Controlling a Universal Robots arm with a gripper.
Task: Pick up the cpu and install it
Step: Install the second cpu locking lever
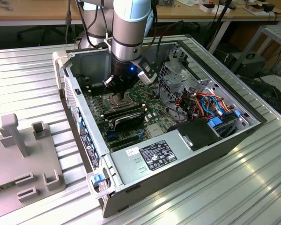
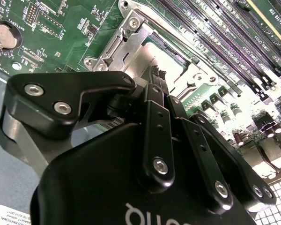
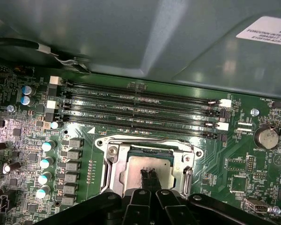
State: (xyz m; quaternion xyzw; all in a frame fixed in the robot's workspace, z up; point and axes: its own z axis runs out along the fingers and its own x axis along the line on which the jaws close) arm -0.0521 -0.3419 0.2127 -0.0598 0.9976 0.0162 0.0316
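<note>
The cpu (image 3: 133, 166) is a square silver plate lying flat inside the metal socket frame (image 3: 110, 157) on the green motherboard. In the second wrist view the cpu (image 2: 171, 58) sits within the open socket frame (image 2: 124, 40). My gripper (image 3: 149, 172) points straight down at the middle of the cpu, its two black fingers pressed together with nothing between them. The tips are on or just above the plate; I cannot tell if they touch. In the exterior view the gripper (image 1: 119, 91) reaches down into the open computer case (image 1: 98, 140) over the socket (image 1: 113, 99).
Several empty memory slots (image 3: 140, 108) run beside the socket, with capacitors (image 3: 47, 159) and a coin battery (image 3: 265, 138) nearby. Black modules (image 1: 124, 117), the power supply (image 1: 154, 154) and cables (image 1: 201, 101) crowd the case. A grey fixture (image 1: 23, 154) lies on the exterior view's left.
</note>
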